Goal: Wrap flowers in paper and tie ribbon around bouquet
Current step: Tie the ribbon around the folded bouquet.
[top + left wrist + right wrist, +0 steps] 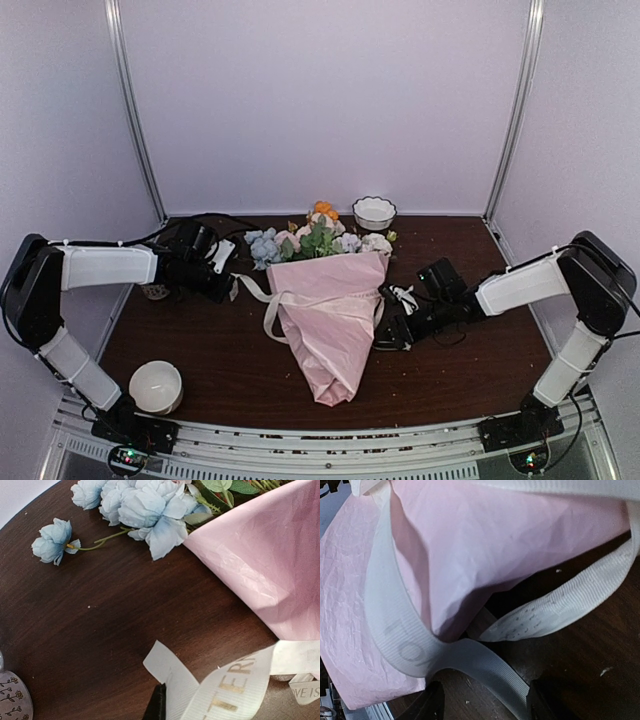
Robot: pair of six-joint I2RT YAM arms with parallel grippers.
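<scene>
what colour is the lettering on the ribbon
Gold, printed on the cream-white ribbon; clearest in the left wrist view.

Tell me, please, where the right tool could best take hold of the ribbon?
Probably the ribbon loop arching up beside the bouquet, approached low from the right: it lifts off the table there, between the right tool's open fingers.

Dark brown table (470, 350), pale specks on its surface, carries a pink-paper bouquet (325, 320) lying at centre with blooms toward the far edge, a cream ribbon (256, 290) trailing onto the wood, a scalloped bowl (374, 212) behind the blooms and a plain bowl (156, 387) near-left.
</scene>
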